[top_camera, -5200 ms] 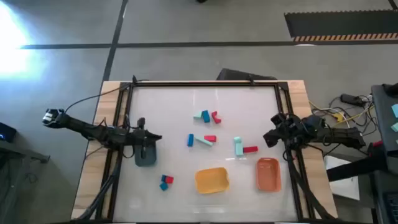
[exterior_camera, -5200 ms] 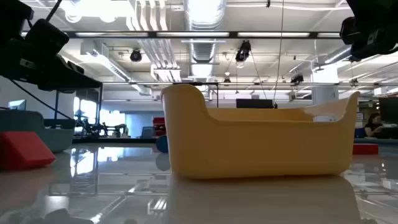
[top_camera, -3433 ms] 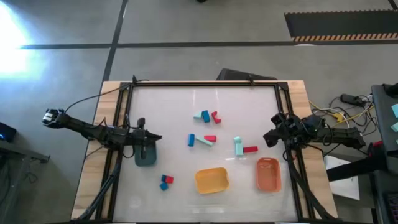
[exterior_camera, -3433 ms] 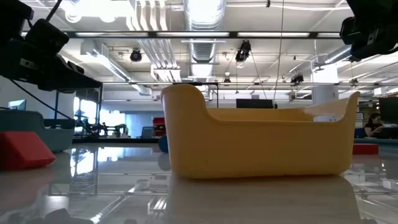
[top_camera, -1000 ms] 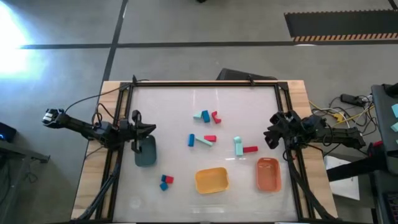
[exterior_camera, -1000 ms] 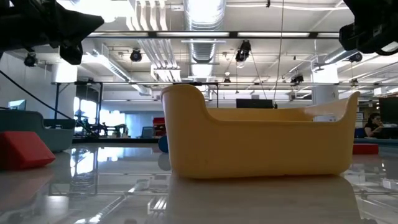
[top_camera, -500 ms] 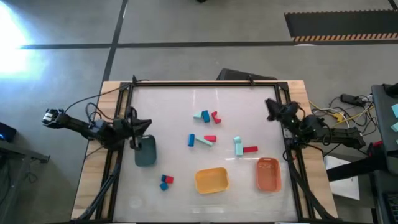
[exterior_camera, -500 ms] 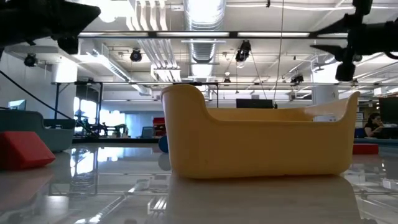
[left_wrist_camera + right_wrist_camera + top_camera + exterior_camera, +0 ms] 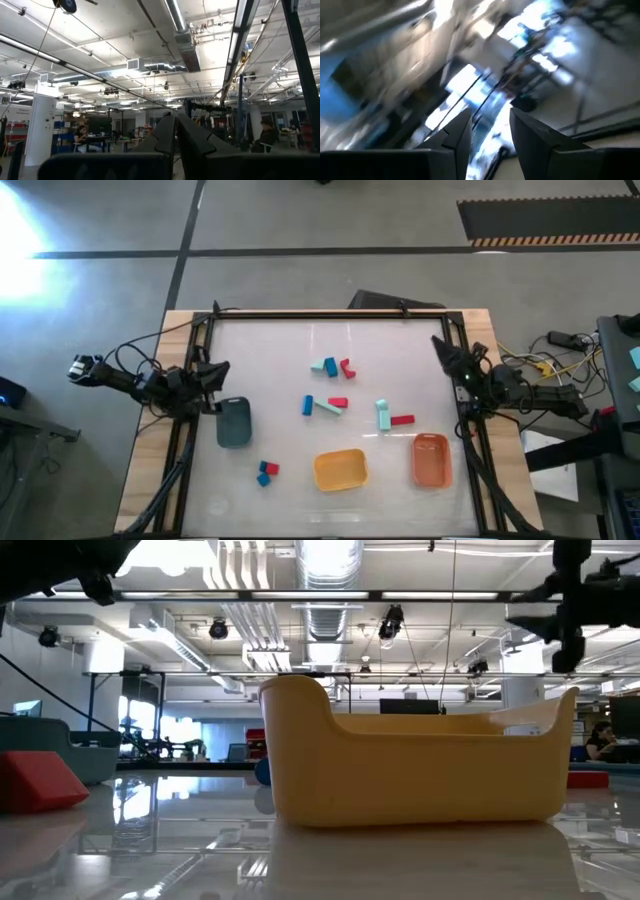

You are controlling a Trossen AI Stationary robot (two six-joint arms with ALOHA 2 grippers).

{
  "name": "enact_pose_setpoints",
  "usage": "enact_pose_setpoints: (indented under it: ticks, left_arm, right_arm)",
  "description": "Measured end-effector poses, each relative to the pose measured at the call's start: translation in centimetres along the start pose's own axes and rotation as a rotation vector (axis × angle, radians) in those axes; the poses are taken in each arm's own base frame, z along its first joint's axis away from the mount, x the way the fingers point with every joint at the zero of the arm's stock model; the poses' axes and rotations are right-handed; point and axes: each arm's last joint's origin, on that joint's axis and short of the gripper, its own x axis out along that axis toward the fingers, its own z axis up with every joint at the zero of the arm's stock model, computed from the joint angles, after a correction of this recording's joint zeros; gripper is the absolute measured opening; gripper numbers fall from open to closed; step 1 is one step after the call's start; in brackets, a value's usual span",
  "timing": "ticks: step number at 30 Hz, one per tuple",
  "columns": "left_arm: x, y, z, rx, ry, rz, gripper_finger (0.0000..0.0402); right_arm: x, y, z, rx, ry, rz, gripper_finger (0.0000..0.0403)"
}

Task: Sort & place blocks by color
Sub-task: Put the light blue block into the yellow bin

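- Glossy white tabletop (image 9: pixel 290 350), edged by a black frame and a wooden border, sits on a grey floor; from table height an open hall with ceiling ducts and strip lights shows behind it.
- Left gripper (image 9: pixel 218 370) hangs at the table's left edge, just beyond the grey-blue plastic bin (image 9: pixel 234 423) and clear of it. In its wrist view the two dark fingers (image 9: pixel 172 135) are pressed together, clenched on nothing, and point up toward the ceiling.
- Right gripper (image 9: pixel 440 346) hangs at the table's right edge, well apart from the blocks. Its wrist view shows the dark fingers (image 9: pixel 457 131) parted with a clear gap and nothing between them.
- Small coloured blocks lie loose on the table: a mint, blue and red cluster (image 9: pixel 332 367) near the middle, a blue, mint and red group (image 9: pixel 323 405) just nearer the bins, a mint bar touching a red bar (image 9: pixel 393 416) beside the orange plastic bin (image 9: pixel 431 461), and one red and two blue blocks (image 9: pixel 266 471) between the grey-blue bin and the yellow plastic bin (image 9: pixel 341 470).
- None of the three bins visibly holds a block.
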Motion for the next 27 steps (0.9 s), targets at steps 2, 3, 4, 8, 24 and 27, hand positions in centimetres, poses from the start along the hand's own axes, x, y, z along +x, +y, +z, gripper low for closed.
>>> enact_pose_setpoints:
  ticks: [2, 3, 4, 8, 24, 27]
  left_arm:
    - [0.0, 0.0, 0.0, 0.0, 0.001, 0.0, 0.0003]
    - [0.0, 0.0, 0.0, -0.002, 0.001, 0.0, 0.0003]
    - [0.0, 0.0, 0.0, -0.003, 0.0, 0.0, 0.0003]
    - [0.0, 0.0, 0.1, -0.006, -0.004, 0.004, 0.0003]
    - [0.0, 0.1, 0.2, -0.016, -0.019, 0.016, 0.0003]
    - [0.0, 0.1, 0.2, -0.015, -0.018, 0.016, 0.0003]
  right_arm:
    - [0.2, 0.4, 0.0, -0.038, 0.022, 0.074, 0.0123]
    - [0.3, 0.6, 0.0, -0.051, 0.018, 0.094, 0.0123]
    - [0.4, 0.8, 0.0, -0.074, 0.011, 0.106, 0.0123]
    - [1.3, 1.4, -0.6, -0.189, 0.053, 0.142, 0.0123]
    - [8.5, 7.6, -7.0, -0.713, 0.507, 0.228, 0.0123]
    - [9.7, 9.4, -7.9, -0.761, 0.554, 0.241, 0.0123]
